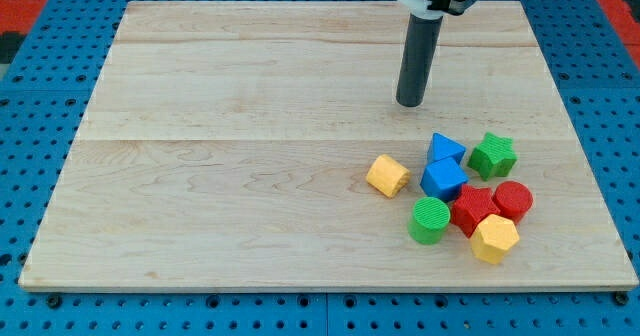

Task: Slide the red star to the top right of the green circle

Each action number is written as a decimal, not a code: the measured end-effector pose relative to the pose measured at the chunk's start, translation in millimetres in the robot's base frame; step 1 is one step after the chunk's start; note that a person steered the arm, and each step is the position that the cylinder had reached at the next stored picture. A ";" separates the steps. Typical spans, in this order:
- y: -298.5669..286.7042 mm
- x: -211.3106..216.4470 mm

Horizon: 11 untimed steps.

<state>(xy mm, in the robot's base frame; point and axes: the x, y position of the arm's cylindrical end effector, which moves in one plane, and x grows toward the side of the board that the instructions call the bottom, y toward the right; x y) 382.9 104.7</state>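
Observation:
The red star [471, 209] lies near the board's lower right, touching the green circle [430, 220] on its left side. My tip [410, 104] stands above and left of the cluster, about a hundred pixels up from the red star, touching no block. The red star is hemmed in by a blue cube [444, 179] above it, a red cylinder [513, 200] to its right and a yellow hexagon [494, 239] below it.
A blue triangle [446, 148] and a green star [493, 155] sit at the cluster's top. A yellow block [387, 175] lies apart to the left. The wooden board [250, 126] rests on a blue pegboard.

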 end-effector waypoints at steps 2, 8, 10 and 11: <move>92.5 25.9; 89.9 170.3; 15.9 164.1; -11.3 158.4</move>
